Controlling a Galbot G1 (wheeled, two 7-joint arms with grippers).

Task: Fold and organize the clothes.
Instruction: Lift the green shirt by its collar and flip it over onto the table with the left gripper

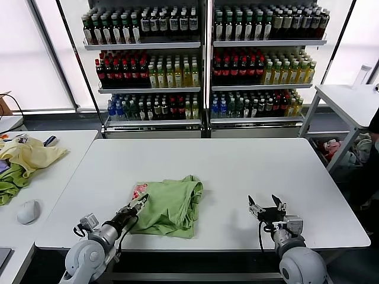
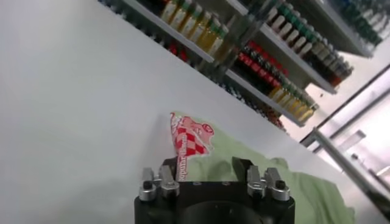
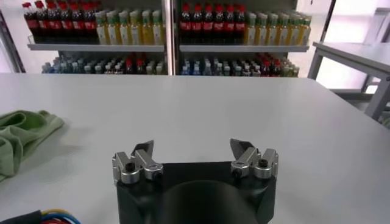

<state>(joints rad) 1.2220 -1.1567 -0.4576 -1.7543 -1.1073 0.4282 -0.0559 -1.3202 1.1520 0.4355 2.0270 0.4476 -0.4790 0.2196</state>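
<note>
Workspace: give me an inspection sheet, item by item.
Surface: white table, bare around the shirt.
Job's things: light green polo shirt bunched near the front edge, red-and-white logo showing.
Clutter: yellow garment on green cloth and a mouse, on the side table.
Hands: left hand at the shirt's logo edge; right hand open, over bare table.
Cables: black lead at the right wrist.
Surroundings: bottle shelves behind.

Shelves of bottles (image 1: 204, 59) stand behind a white table (image 1: 237, 171), bright windows (image 1: 29, 53) either side.
</note>
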